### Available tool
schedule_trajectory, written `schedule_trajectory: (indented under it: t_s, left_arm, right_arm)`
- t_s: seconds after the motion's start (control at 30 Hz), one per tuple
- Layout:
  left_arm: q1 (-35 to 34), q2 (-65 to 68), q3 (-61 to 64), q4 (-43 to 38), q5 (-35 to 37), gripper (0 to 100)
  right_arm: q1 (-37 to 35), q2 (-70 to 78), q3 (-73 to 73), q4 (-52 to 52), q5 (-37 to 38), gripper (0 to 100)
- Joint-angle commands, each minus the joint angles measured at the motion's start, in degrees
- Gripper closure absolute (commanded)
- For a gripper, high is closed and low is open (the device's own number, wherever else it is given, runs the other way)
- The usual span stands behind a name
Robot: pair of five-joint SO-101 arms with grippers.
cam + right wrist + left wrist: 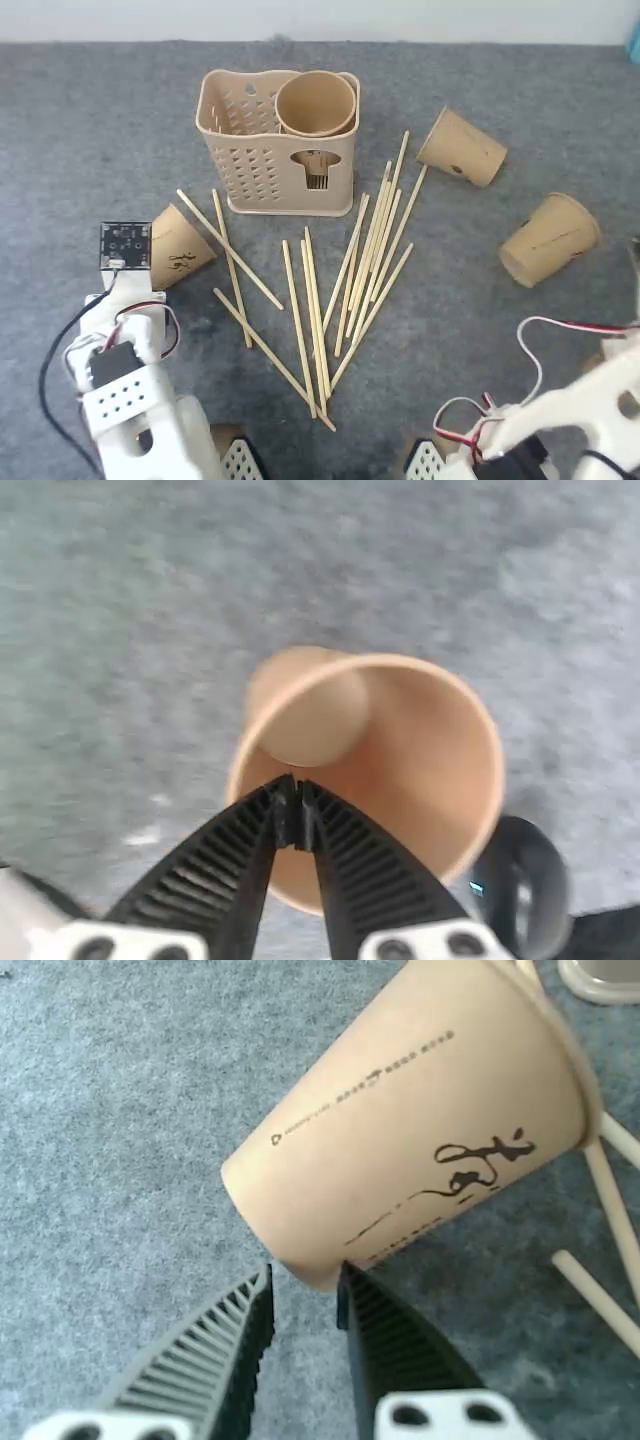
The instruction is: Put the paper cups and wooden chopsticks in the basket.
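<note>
A tan perforated basket (245,160) stands at the back of the grey mat with one paper cup (316,102) upright inside it. Several wooden chopsticks (350,270) lie fanned out in front of it. A printed cup (400,1130) lies on its side at the left (180,245). My left gripper (305,1275) is just short of that cup's base, fingers a narrow gap apart with nothing between them. Two more cups lie tipped at the right (462,147) (550,238). My right gripper (297,792) is shut and empty in front of a cup's open mouth (400,760).
Two chopsticks (610,1200) lie just past the left cup's rim. Both white arm bases (130,400) (560,420) sit at the mat's front edge. Bare mat lies at the far left and between the two right-hand cups.
</note>
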Motion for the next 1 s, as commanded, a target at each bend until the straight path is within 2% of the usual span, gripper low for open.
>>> schedule_trajectory:
  t_s: [0.0, 0.13, 0.33, 0.43, 0.53, 0.67, 0.77, 0.97]
  left_arm:
    - [-0.18, -0.70, -3.47, 1.49, -0.09, 90]
    - [-0.70, -0.70, -11.91, 9.14, -0.09, 90]
    - [-1.32, -0.70, -28.26, 20.57, 0.00, 90]
    - [2.11, -0.62, -32.22, 23.91, 2.55, 90]
    - [9.23, -0.53, -32.57, 26.37, 5.98, 91]
    - [17.58, 3.69, -33.80, 26.64, 13.71, 100]
    - [21.63, 12.04, -36.09, 24.53, 19.43, 99]
    - [27.16, 30.59, -41.80, 16.79, 20.84, 99]
  right_arm:
    - [-5.41, -2.51, -7.91, 6.90, -5.45, 99.0]
    - [-7.60, -2.51, -16.88, 12.53, -8.97, 98.9]
    - [-6.02, -2.51, -23.65, 16.66, -8.79, 99.0]
    - [-3.30, -2.51, -23.56, 16.04, -8.53, 99.0]
    - [1.36, -2.51, -23.47, 13.76, -6.77, 99.0]
    - [8.75, -2.15, -23.38, 9.45, -6.33, 99.0]
    - [12.26, -1.80, -19.87, 6.29, -4.48, 99.0]
    - [14.02, -1.89, -7.12, -5.41, -0.88, 99.0]
